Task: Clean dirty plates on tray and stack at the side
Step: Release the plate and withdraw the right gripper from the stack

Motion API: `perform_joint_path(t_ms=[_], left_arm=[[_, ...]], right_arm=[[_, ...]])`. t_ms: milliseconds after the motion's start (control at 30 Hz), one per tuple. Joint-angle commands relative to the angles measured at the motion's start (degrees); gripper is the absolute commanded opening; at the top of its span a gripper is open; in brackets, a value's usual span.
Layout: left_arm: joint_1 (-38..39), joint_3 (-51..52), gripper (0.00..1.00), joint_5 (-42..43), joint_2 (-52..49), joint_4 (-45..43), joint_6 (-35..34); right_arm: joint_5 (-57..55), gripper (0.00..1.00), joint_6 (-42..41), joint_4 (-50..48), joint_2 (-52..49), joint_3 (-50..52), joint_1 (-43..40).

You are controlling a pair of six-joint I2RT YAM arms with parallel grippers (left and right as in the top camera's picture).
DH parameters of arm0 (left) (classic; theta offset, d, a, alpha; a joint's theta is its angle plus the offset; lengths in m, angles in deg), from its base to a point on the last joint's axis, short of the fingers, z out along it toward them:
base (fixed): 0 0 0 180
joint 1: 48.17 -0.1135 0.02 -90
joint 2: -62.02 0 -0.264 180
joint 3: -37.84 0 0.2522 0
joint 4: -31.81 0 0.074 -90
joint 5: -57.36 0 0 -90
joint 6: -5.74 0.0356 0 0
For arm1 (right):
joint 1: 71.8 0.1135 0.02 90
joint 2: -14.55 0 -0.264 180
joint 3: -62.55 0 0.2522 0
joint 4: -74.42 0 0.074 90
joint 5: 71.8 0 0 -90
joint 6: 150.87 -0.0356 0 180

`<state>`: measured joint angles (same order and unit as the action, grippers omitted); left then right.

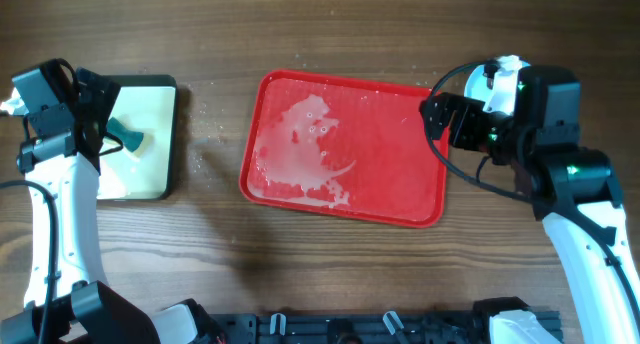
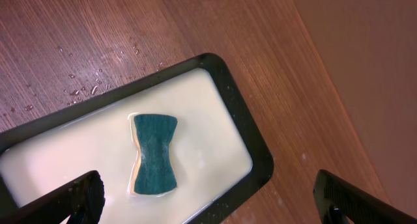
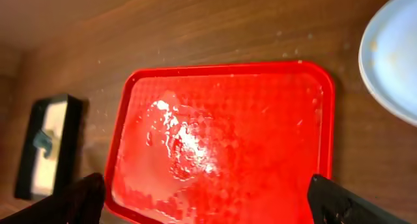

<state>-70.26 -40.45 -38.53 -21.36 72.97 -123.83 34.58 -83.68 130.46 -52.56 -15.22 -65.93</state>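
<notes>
The red tray (image 1: 400,174) lies in the middle of the table with no plate on it; a wet, sudsy patch (image 1: 305,144) covers its left half. It also shows in the right wrist view (image 3: 273,152). One pale plate (image 3: 394,55) lies on the table beyond the tray's right end, cut off by the frame edge; the other plates are out of view. My right gripper (image 1: 440,119) (image 3: 208,204) is open and empty above the tray's right rim. My left gripper (image 1: 95,119) (image 2: 208,208) is open and empty above the cream tray.
A black-rimmed cream tray (image 1: 150,169) (image 2: 241,120) sits at the left with a teal bow-shaped sponge (image 1: 128,137) (image 2: 155,155) lying in it. Water drops (image 1: 205,124) speckle the wood between the two trays.
</notes>
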Motion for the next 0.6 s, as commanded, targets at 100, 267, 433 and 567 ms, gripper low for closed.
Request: perform_joint_path(t_ms=[100, 267, 433, 567], left_arm=[[0.1, 0.0, 1.00, 0.3, -0.3, -0.1, 0.3], [0.1, 0.0, 1.00, 0.3, -0.3, -0.1, 0.3], [0.1, 0.0, 1.00, 0.3, -0.3, -0.1, 0.3], [0.1, 0.0, 1.00, 0.3, -0.3, -0.1, 0.3]], right_arm=[[-1.8, 1.00, -4.2, -0.1, -1.8, 0.2, 0.2], [-10.4, 1.00, -3.9, -2.4, 3.4, 3.6, 0.3], [-10.5, 1.00, 2.7, -28.6, 20.0, 27.9, 0.3], [-10.4, 1.00, 3.2, -54.4, 34.4, 51.3, 0.3]])
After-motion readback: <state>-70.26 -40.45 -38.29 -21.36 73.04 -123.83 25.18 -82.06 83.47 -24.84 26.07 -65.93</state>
